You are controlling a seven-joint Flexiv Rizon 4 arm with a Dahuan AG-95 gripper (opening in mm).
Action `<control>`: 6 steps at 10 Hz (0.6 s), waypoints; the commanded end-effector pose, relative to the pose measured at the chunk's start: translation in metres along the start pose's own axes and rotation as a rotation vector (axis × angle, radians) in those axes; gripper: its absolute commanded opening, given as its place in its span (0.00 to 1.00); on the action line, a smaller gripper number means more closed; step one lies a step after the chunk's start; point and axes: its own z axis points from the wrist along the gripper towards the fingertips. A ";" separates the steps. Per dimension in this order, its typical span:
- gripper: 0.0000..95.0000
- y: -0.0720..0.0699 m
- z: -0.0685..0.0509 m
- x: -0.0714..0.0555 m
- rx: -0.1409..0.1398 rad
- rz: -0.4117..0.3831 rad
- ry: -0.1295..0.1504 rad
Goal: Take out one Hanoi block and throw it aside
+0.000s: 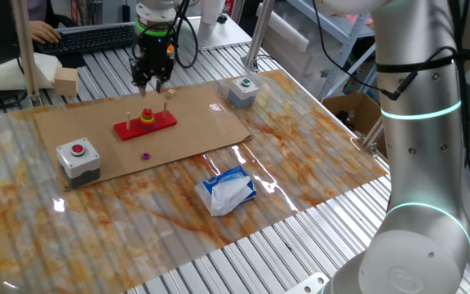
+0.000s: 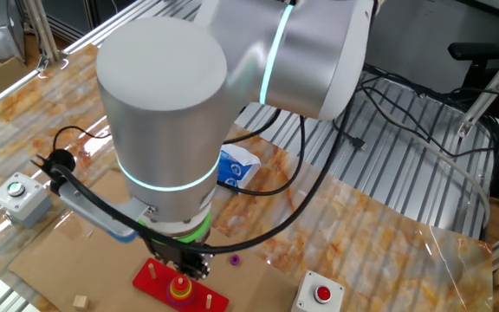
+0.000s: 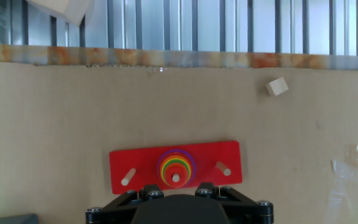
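The red peg base [image 3: 135, 163] lies on the cardboard sheet, with a stack of coloured rings on its middle peg. The Hanoi block [image 3: 176, 172], a tiny red disc, sits on top of that stack around the peg. It also shows in one fixed view [image 1: 148, 113]. My gripper [image 1: 151, 82] hangs above the base, just behind the stack, with its fingers apart and nothing in them. In the hand view only the black gripper body shows at the bottom edge. In the other fixed view the arm hides most of the gripper above the base [image 2: 150, 277].
A tiny purple disc [image 1: 145, 155] lies loose on the cardboard in front of the base. Two button boxes [image 1: 78, 158] [image 1: 242, 91] stand at the cardboard's corners. A tissue packet [image 1: 227, 189] lies on the table. A small wooden cube [image 3: 277, 86] sits behind the base.
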 end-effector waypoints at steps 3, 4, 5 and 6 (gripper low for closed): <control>0.40 0.005 0.010 0.000 0.000 0.005 0.002; 0.40 0.006 0.013 -0.001 0.000 0.007 0.002; 0.40 0.007 0.017 -0.002 0.000 0.011 0.003; 0.40 0.009 0.021 -0.004 0.000 0.016 0.003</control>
